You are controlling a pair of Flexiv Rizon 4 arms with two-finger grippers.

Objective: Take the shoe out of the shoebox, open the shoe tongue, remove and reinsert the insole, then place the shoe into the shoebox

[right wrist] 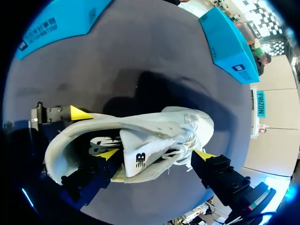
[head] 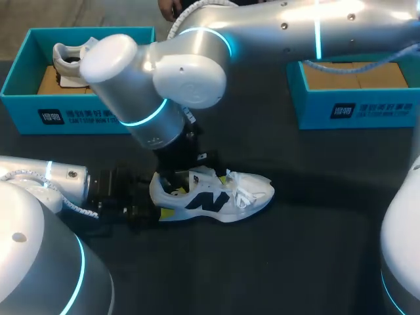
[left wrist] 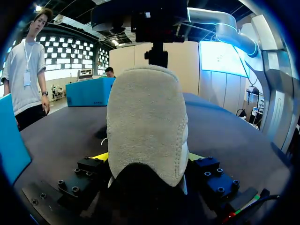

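A white sneaker point(head: 216, 197) with a dark logo stands upright on the dark table, toe to the right. My left gripper point(head: 152, 205) comes in low from the left. In the left wrist view its yellow tips press both sides of the sneaker's heel point(left wrist: 147, 126), so my left gripper point(left wrist: 147, 157) is shut on it. My right gripper point(head: 172, 180) hangs over the shoe's mouth. It point(right wrist: 156, 154) stands open, one finger reaching into the opening, the other outside, with the tongue point(right wrist: 136, 157) between them.
A blue shoebox point(head: 26, 98) at the back left holds a second shoe point(head: 72, 62). Another blue box point(head: 354, 108) stands at the back right. My right arm's elbow point(head: 164, 72) hangs over the table's middle, left of centre.
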